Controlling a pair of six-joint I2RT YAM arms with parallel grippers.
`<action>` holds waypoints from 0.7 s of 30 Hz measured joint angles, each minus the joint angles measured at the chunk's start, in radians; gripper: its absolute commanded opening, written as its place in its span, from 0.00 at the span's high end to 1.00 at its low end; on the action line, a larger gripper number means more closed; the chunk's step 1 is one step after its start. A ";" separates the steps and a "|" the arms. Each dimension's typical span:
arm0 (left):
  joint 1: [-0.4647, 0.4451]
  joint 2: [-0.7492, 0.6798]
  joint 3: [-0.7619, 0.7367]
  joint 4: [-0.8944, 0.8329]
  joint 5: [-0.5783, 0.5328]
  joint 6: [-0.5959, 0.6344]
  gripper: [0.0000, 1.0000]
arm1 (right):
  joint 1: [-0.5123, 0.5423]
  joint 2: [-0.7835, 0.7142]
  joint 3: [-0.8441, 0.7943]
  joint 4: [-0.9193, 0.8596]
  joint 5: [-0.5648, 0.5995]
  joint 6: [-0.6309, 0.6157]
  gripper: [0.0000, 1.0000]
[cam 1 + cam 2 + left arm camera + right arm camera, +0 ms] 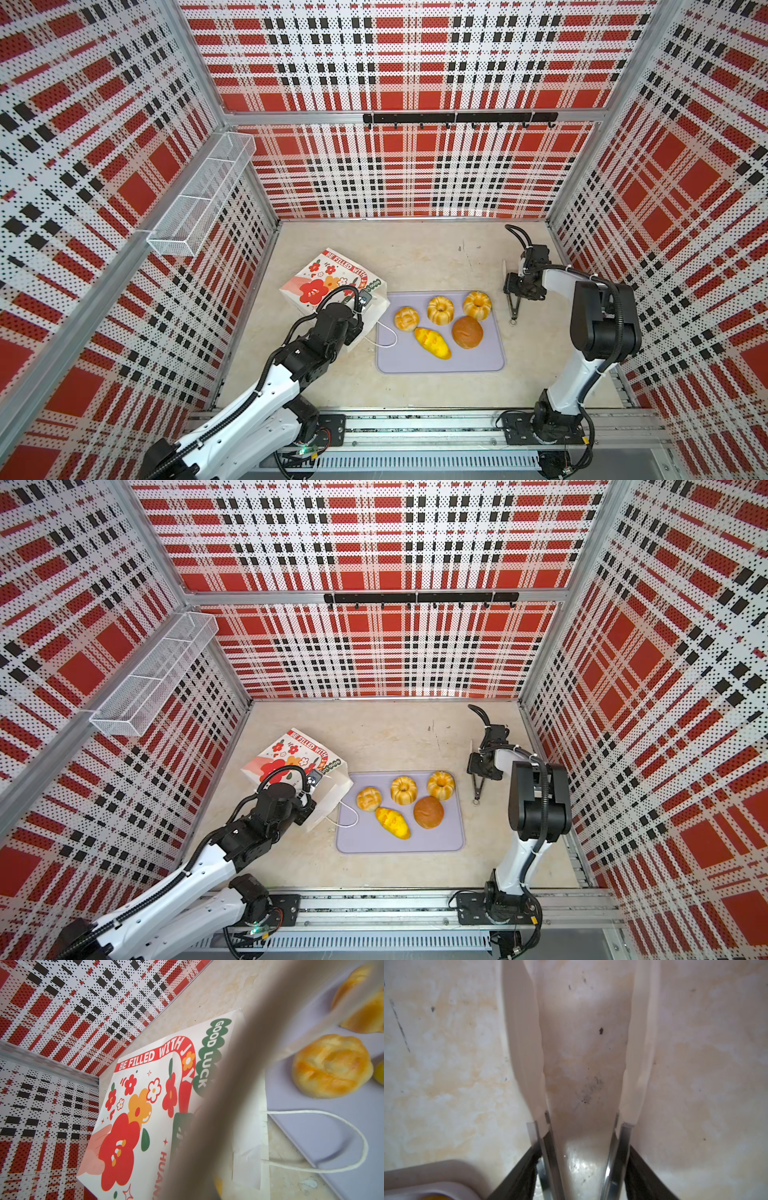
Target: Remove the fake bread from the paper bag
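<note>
I saw the paper bag point(320, 279) lying on its side on the table point(415, 253), just left of the lavender tray point(440, 362). Its mouth was turned toward the tray, and one cord handle point(386, 337) rested over the tray's edge. The left gripper point(367, 308) had its fingers pressed together on the upper edge of the bag's mouth. Five pieces of the fake bread point(467, 331) lay on the tray, apart from the bag. The right gripper point(581, 1172) clamped the metal arms of the tongs point(525, 1053), whose white tips stood apart above the table.
</note>
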 measured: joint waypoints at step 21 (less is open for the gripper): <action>-0.007 -0.016 -0.003 -0.001 -0.001 0.000 1.00 | 0.008 -0.342 -0.038 -0.300 -0.167 0.005 0.47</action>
